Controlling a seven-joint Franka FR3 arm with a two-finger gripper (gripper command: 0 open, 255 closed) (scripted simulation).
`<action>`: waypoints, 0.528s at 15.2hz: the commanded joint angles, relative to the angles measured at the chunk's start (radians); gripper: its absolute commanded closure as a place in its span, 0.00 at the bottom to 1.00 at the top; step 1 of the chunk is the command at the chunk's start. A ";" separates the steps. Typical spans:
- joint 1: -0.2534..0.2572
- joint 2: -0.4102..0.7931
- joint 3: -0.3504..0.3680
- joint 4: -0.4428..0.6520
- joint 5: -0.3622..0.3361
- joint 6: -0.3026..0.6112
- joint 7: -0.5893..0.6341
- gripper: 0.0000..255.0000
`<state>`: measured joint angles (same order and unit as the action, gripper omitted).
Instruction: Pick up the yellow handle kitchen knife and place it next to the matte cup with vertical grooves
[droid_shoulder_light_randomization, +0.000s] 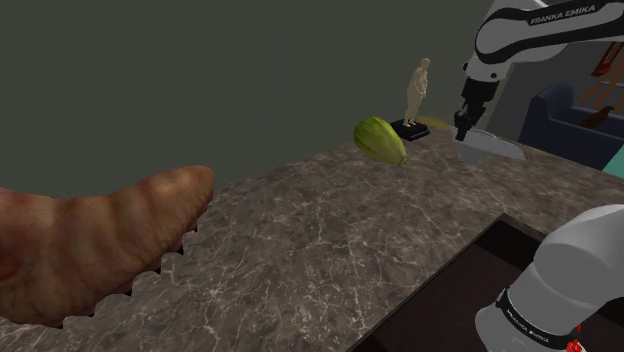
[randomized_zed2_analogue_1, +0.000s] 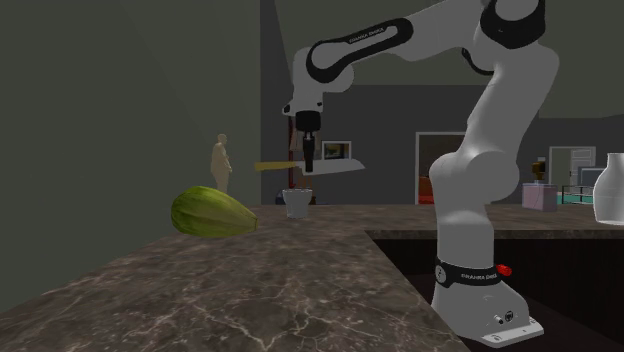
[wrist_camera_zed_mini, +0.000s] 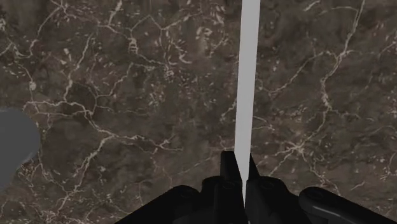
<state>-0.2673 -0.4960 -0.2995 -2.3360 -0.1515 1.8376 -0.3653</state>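
My black gripper (randomized_zed2_analogue_1: 308, 160) is shut on the kitchen knife (randomized_zed2_analogue_1: 335, 166) and holds it level in the air above the marble counter (randomized_zed2_analogue_1: 250, 290). Its yellow handle (randomized_zed2_analogue_1: 275, 165) sticks out toward the second exterior view's left, and the grey blade points right. In the shoulder view the blade (droid_shoulder_light_randomization: 492, 147) hangs under the gripper (droid_shoulder_light_randomization: 468, 128). A pale cup (randomized_zed2_analogue_1: 297, 203) stands on the counter just below the knife. In the wrist view the blade (wrist_camera_zed_mini: 247, 83) is a thin grey strip clasped in the gripper (wrist_camera_zed_mini: 238, 168), with the cup's grey rim (wrist_camera_zed_mini: 13, 149) off to one side.
A green gourd (droid_shoulder_light_randomization: 380, 140) lies on the counter near a tan figurine (droid_shoulder_light_randomization: 415, 95) on a dark base. A large brown ridged object (droid_shoulder_light_randomization: 90, 245) fills the shoulder view's lower left. A dark recess (droid_shoulder_light_randomization: 470, 290) cuts into the counter beside the stand.
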 joint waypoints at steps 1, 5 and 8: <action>-0.020 0.006 -0.040 0.013 -0.019 -0.003 -0.054 1.00; -0.052 0.040 -0.120 0.054 -0.045 0.001 -0.156 1.00; -0.065 0.066 -0.164 0.069 -0.054 0.017 -0.209 1.00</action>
<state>-0.3285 -0.4361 -0.4517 -2.2705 -0.2020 1.8505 -0.5581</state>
